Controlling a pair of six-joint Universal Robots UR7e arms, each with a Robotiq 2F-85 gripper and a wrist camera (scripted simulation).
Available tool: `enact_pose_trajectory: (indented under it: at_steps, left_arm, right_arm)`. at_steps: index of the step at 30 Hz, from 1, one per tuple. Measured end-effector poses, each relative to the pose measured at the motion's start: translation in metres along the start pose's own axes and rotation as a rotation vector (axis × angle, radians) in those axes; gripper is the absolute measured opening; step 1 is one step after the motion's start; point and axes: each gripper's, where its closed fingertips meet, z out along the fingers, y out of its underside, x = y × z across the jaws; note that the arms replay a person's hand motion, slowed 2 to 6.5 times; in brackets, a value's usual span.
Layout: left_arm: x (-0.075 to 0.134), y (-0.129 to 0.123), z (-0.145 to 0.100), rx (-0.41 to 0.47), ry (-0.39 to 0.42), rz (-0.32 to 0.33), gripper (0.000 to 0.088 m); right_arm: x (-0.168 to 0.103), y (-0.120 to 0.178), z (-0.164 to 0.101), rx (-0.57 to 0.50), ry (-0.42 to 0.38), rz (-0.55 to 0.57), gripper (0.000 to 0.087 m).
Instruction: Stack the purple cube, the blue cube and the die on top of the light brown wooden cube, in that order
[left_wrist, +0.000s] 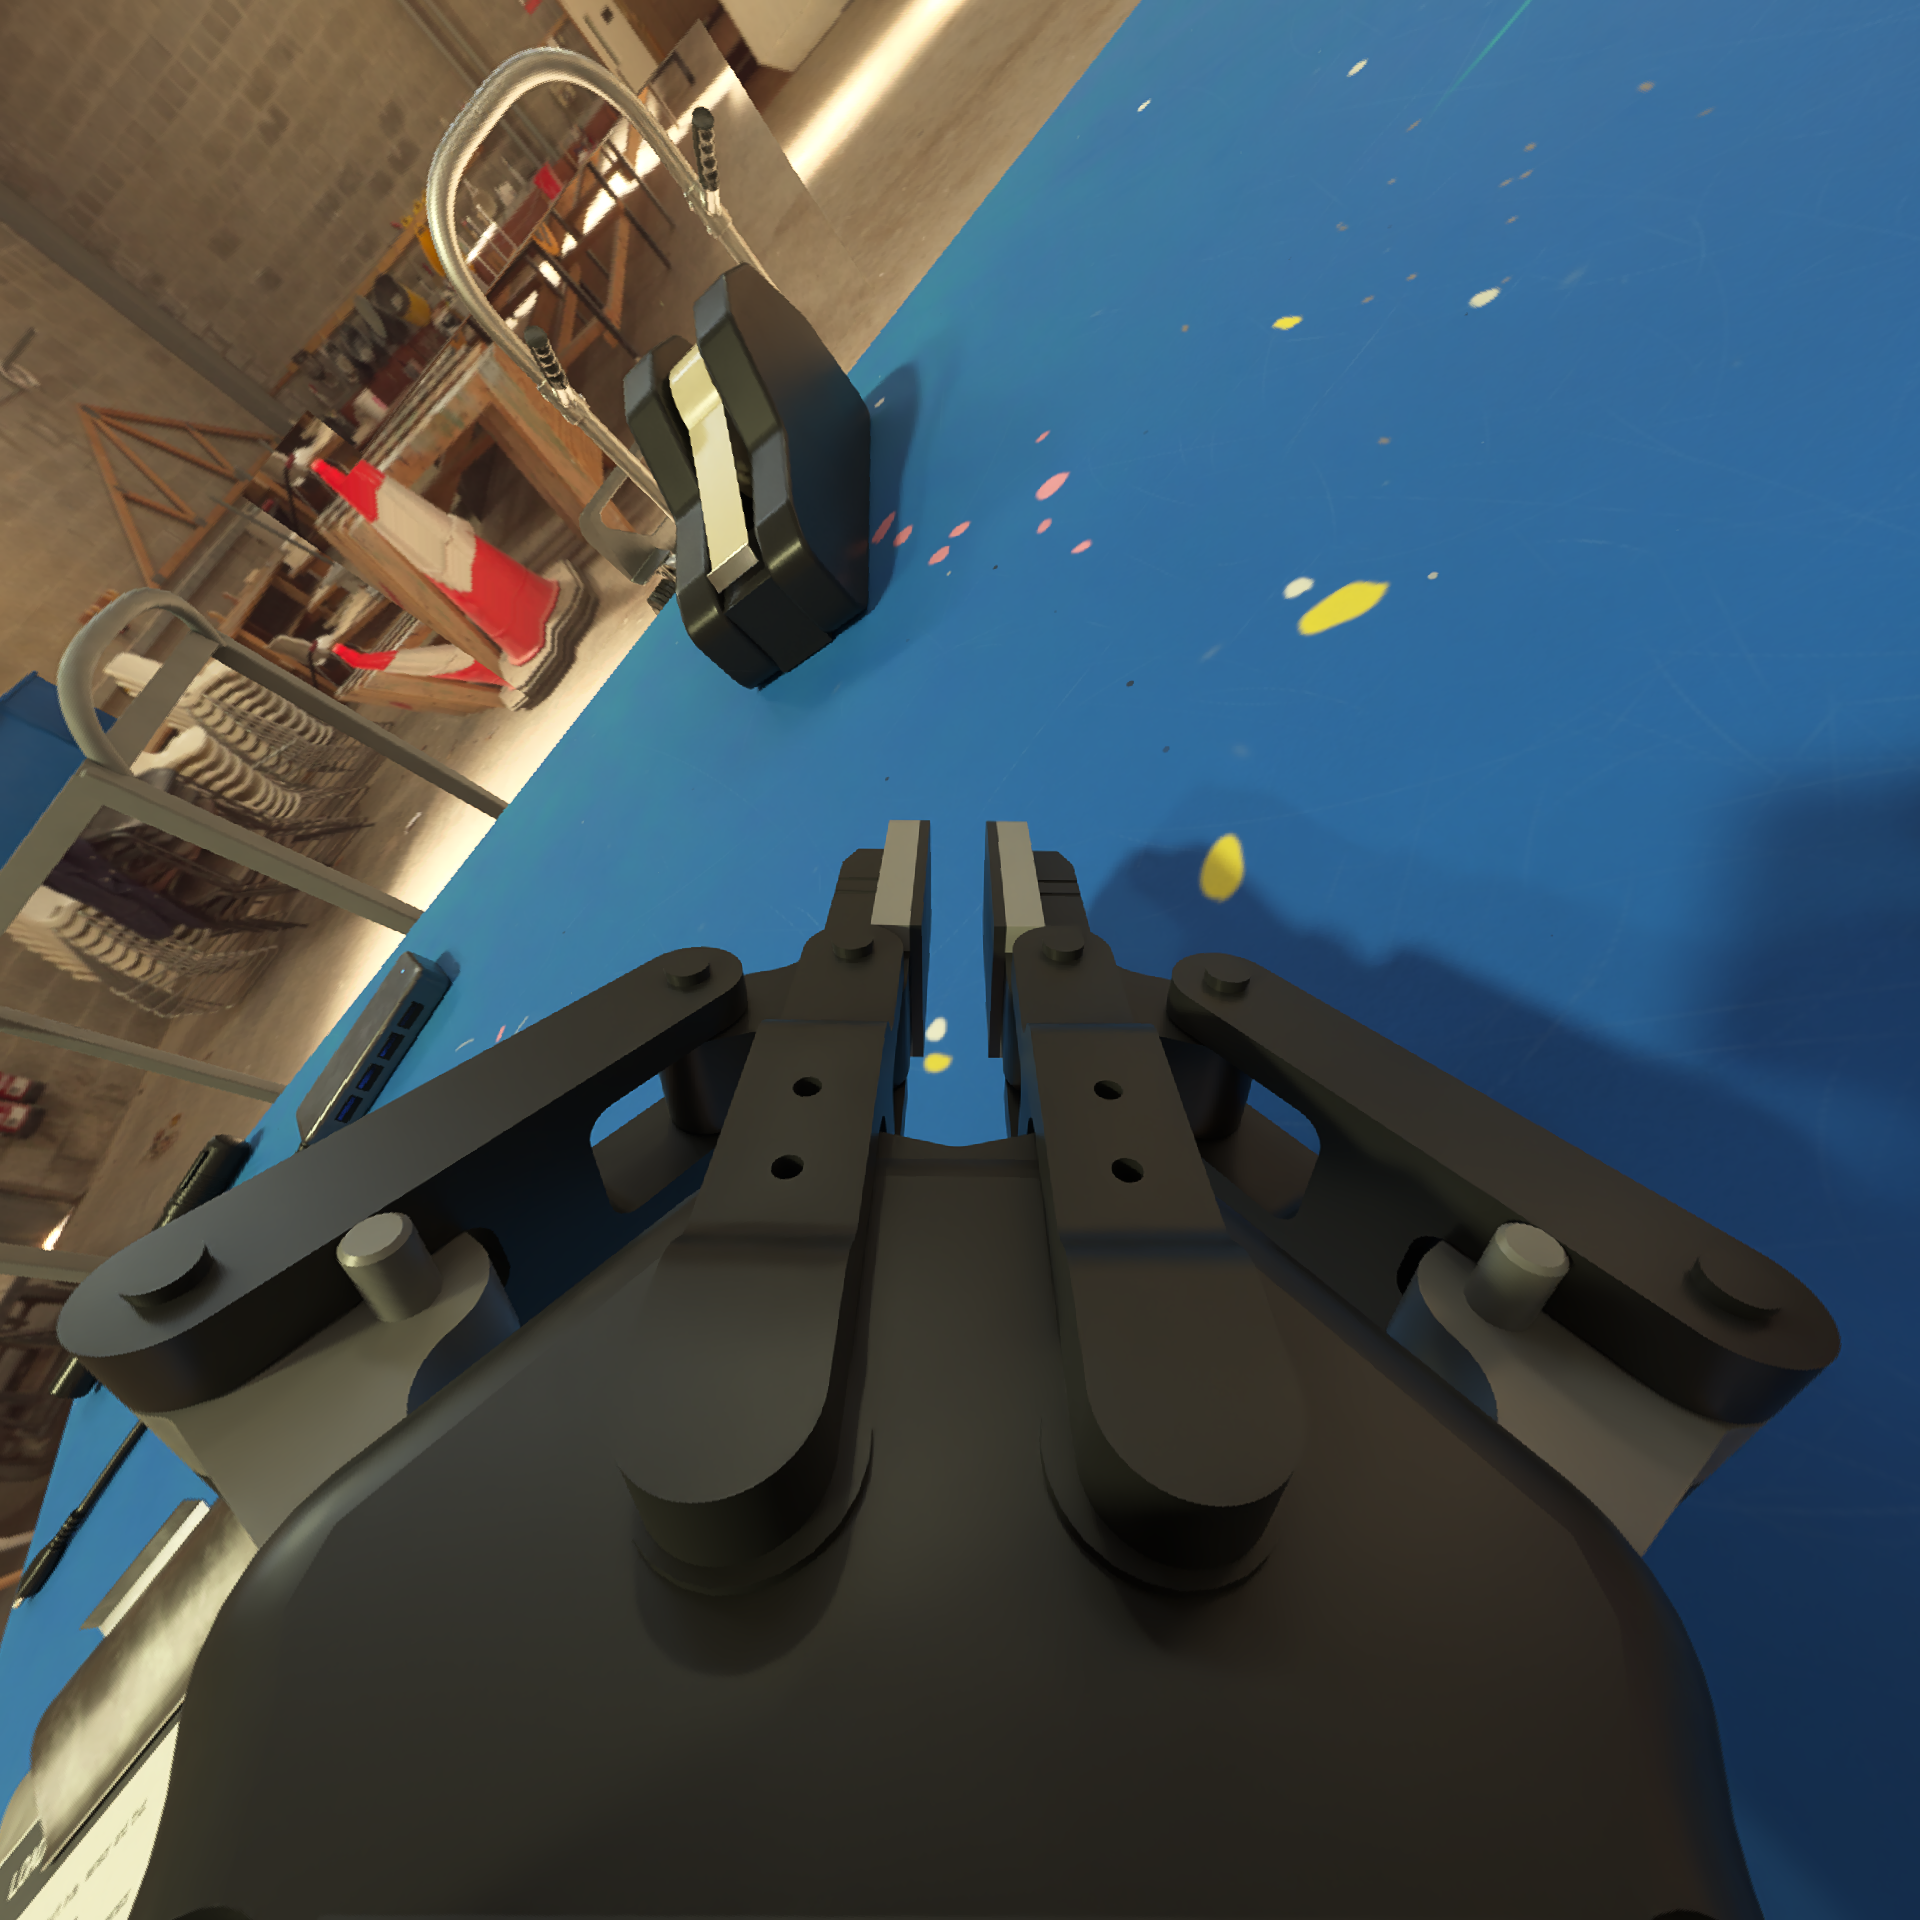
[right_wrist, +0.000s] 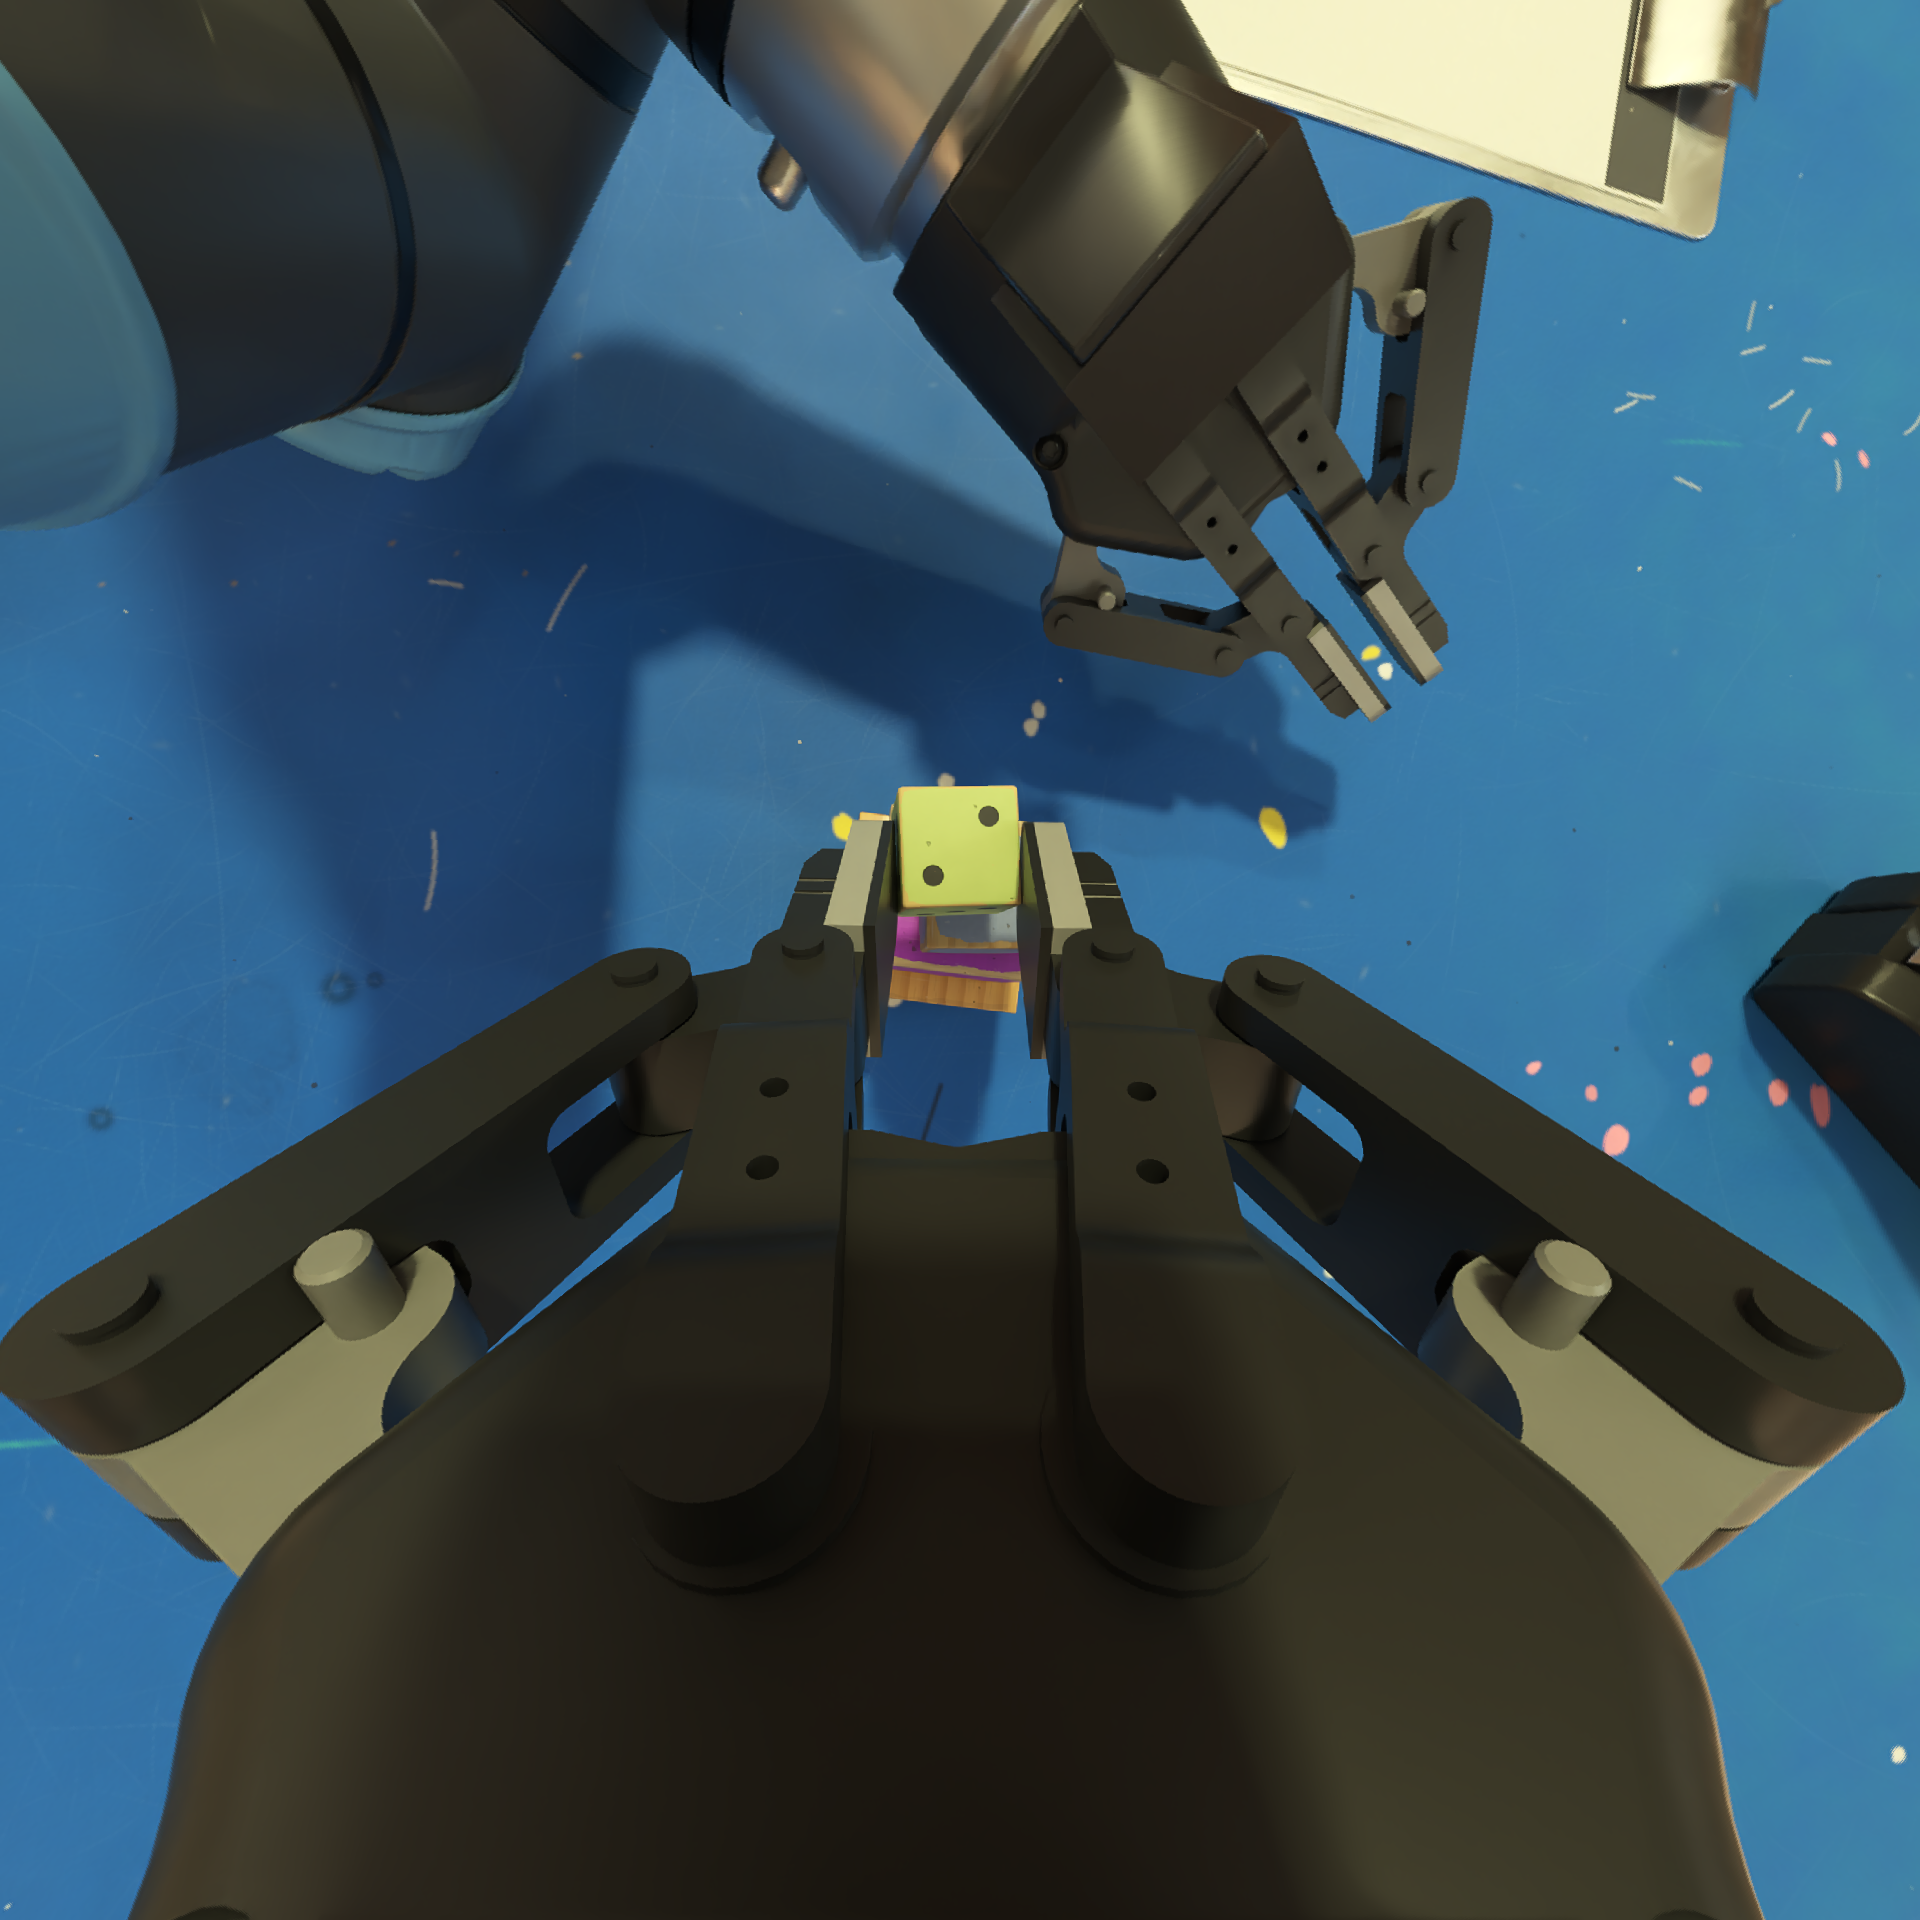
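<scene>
My right gripper (right_wrist: 957, 847) is shut on the yellow-green die (right_wrist: 956, 862), pads against both its sides. Straight below the die is a stack: a blue-grey cube (right_wrist: 982, 925), a purple cube (right_wrist: 908, 932) and the light brown wooden cube (right_wrist: 951, 994) at the bottom on the blue table. Whether the die touches the blue cube I cannot tell. My left gripper (left_wrist: 957, 831) holds nothing, its pads a narrow gap apart over bare table. It also shows in the right wrist view (right_wrist: 1387, 675), beyond and to the right of the stack.
A black block-shaped device (left_wrist: 764, 488) with a looping cable stands near the table's left edge; it also shows at the right of the right wrist view (right_wrist: 1849, 997). A clipboard (right_wrist: 1455, 94) lies at the far side. A flat grey hub (left_wrist: 374, 1049) lies by the edge.
</scene>
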Motion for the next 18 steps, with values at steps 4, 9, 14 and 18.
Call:
enact_pose_trajectory:
  at_steps: [4, 9, 14, 18]
  left_arm:
    - [0.0001, 0.0000, 0.0000, 0.000, 0.001, -0.001, 0.0093]
    - [0.0001, 0.0005, 0.0002, -0.003, 0.001, 0.002, 0.0094]
    - [0.0000, 0.0006, 0.0003, -0.004, 0.000, 0.000, 0.0094]
    - [-0.0004, 0.0006, 0.0004, -0.004, 0.000, -0.002, 0.0093]
  right_arm:
    - [0.0017, 0.0023, 0.0011, -0.008, 0.001, 0.009, 0.0213]
    - [0.0022, 0.0030, 0.0020, -0.010, 0.000, 0.014, 0.0213]
    - [0.0016, 0.0030, 0.0031, -0.013, -0.004, 0.016, 0.0213]
    - [0.0016, 0.0041, 0.0042, -0.022, -0.004, 0.019, 0.0213]
